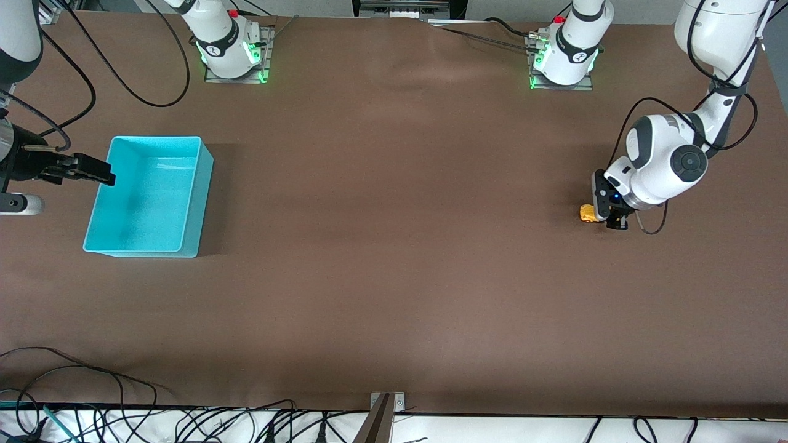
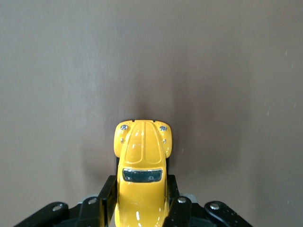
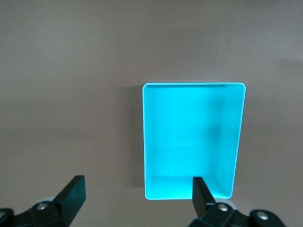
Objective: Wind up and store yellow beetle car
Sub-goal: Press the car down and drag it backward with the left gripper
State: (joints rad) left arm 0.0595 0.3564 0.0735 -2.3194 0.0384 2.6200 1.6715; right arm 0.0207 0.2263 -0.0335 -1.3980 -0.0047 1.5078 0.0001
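The yellow beetle car (image 2: 142,156) is small and glossy, with a dark windscreen and a rounded nose. My left gripper (image 2: 141,195) is shut on the car's sides, its black fingers (image 2: 108,196) pressed against the body. In the front view the yellow beetle car (image 1: 588,213) and my left gripper (image 1: 606,216) are low at the table near the left arm's end. My right gripper (image 1: 97,171) hangs open and holds nothing high above the table. In the right wrist view one finger overlaps a corner of the turquoise bin (image 3: 189,92), with my right gripper (image 3: 137,188) wide apart.
The bin is empty and stands toward the right arm's end of the brown table (image 1: 394,246). Both arm bases (image 1: 231,49) are bolted along the table's edge farthest from the front camera. Cables (image 1: 92,387) lie at the edge nearest that camera.
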